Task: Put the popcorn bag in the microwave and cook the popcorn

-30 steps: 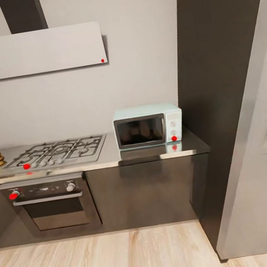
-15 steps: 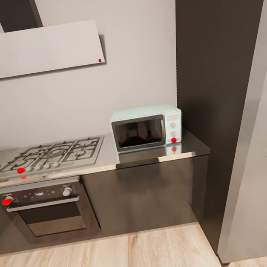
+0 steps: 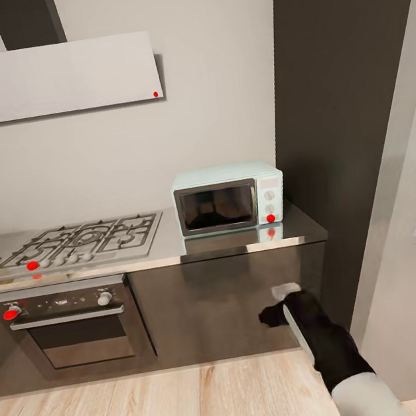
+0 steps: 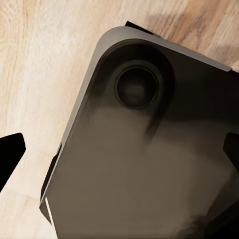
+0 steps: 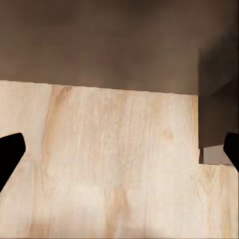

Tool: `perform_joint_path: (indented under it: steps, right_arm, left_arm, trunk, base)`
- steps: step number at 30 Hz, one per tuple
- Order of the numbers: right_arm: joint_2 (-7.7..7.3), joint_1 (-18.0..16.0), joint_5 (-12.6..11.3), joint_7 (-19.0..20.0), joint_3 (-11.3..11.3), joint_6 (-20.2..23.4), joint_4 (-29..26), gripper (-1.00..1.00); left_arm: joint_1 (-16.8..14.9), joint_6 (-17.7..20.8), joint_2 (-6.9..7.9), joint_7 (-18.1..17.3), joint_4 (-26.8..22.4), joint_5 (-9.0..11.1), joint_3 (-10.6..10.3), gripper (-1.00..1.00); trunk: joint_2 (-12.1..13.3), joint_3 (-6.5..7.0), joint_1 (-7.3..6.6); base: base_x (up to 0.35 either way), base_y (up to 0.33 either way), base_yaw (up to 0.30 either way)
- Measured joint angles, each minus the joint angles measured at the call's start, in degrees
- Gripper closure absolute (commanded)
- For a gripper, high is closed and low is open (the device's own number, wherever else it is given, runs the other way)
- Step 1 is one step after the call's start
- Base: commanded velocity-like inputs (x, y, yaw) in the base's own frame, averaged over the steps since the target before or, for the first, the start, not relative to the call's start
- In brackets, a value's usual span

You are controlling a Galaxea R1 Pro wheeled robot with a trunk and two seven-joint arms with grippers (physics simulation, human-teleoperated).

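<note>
1. Nearest us, our right gripper point(image 3: 273, 316) had risen into the head view since half a second earlier; its fingers point(image 5: 11, 149) stood wide and empty, as did the left gripper point(image 4: 119, 149).
2. Beyond, the microwave point(image 3: 228, 197) sat shut on the countertop point(image 3: 167, 245).
3. No popcorn bag was visible; fetching, loading and heating all remained.

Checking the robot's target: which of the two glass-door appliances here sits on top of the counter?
The small mint-blue microwave, standing on the grey steel countertop right of the gas hob. The steel built-in oven sits below the counter.
</note>
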Motion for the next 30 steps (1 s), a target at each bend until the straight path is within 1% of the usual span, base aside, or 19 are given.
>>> perform_joint_path:
  steps: [1,2,4,5,7,9,11,12,13,15,18,23,26,28,30]
  right_arm:
    - [0.0,-3.68,-0.64,-0.02,-0.03,2.33,-0.38,-1.0]
    - [0.0,-8.39,-1.98,-0.09,-0.06,4.03,-0.72,-1.0]
    - [0.0,-14.61,-3.39,-0.29,-0.16,4.08,-0.92,-1.0]
    - [-0.01,-18.27,-3.98,-0.48,-0.32,4.09,-1.06,-1.0]
    - [-0.02,-21.92,-4.32,-0.81,-0.53,4.09,-2.74,-1.0]
    - [-0.02,-23.12,-4.25,-1.19,-0.55,1.96,-5.65,-1.0]
    - [-0.02,-23.53,-4.37,-1.46,-0.56,0.1,-6.38,-1.0]
    - [-0.02,-23.69,-4.35,-1.6,-0.57,-2.71,-5.63,-1.0]
    - [-0.02,-23.84,-4.37,-1.6,-0.59,-4.59,-4.82,-1.0]
    - [-0.03,-23.95,-4.34,-1.81,-0.77,-11.53,-1.63,-1.0]
    - [-0.03,-23.99,-4.31,-3.74,-0.89,-17.83,2.02,-1.0]
    - [-0.03,-23.99,-4.34,-4.33,-0.89,-18.33,3.25,-1.0]
    - [-0.03,-23.99,-4.35,-6.95,-0.89,-18.42,3.86,-1.0]
    - [-0.03,-23.99,-4.37,-8.39,-0.89,-19.76,5.12,-1.0]
    - [-0.03,-23.99,-4.35,-8.92,-0.89,-22.43,7.1,-1.0]
  left_arm:
    - [0.0,0.0,0.0,0.0,0.0,0.0,0.0,-1.0]
    - [-0.01,0.0,0.01,0.0,-0.01,0.0,0.0,-1.0]
    - [0.0,-0.01,0.01,0.0,0.0,-0.01,-0.06,-1.0]
    - [-0.01,-0.01,0.01,0.0,0.0,-0.01,-0.1,-1.0]
    - [-0.01,0.0,0.01,0.0,-0.07,-0.02,-0.17,-1.0]
    - [0.0,0.05,0.16,-0.08,-0.09,0.02,-0.19,-1.0]
    - [0.01,0.09,0.13,-0.11,-0.1,0.01,-0.16,-1.0]
    - [0.0,0.08,0.04,-0.09,-0.1,-0.02,-0.21,-1.0]
    - [0.01,0.08,0.03,-0.09,-0.1,-0.02,-0.22,-1.0]
    - [0.01,0.04,0.02,-0.08,-0.1,-0.03,-0.23,-1.0]
    - [-0.01,0.0,0.04,-0.16,-0.1,-0.04,-0.23,-1.0]
    - [-0.01,0.17,-0.06,-0.12,-0.1,-0.53,-0.39,-1.0]
    - [-0.01,0.17,-0.07,-0.1,-0.1,-0.57,-0.39,-1.0]
    - [-0.01,0.13,-0.08,-0.1,-0.1,-0.58,-0.39,-1.0]
    - [-0.01,0.14,-0.08,-0.1,-0.1,-0.58,-0.39,-1.0]
  trunk:
    - [0.0,0.0,0.0]
    - [0.0,0.0,0.0]
    - [0.0,0.0,0.0]
    - [0.0,0.0,0.0]
    - [0.0,0.0,0.0]
    - [0.0,-0.01,0.0]
    - [0.0,-0.01,0.0]
    - [0.0,-0.01,0.0]
    - [0.0,-0.01,0.0]
    - [0.0,-0.01,0.0]
    - [0.0,-0.01,0.0]
    - [0.0,-0.01,-0.03]
    - [0.0,-0.01,-0.03]
    - [0.0,-0.01,-0.03]
    - [0.0,-0.01,-0.03]
  base:
    - [0.0,0.0,0.0]
    - [0.0,0.0,0.0]
    - [0.0,0.0,0.0]
    - [0.0,0.0,0.0]
    - [0.0,0.0,0.0]
    - [0.0,0.0,0.0]
    - [0.0,0.0,0.0]
    - [0.0,0.0,0.0]
    - [0.0,0.0,0.0]
    - [0.0,0.0,0.0]
    - [0.05,0.0,0.0]
    - [0.272,0.0,0.0]
    - [0.317,0.0,0.0]
    - [0.321,0.0,0.0]
    - [0.321,0.0,0.0]
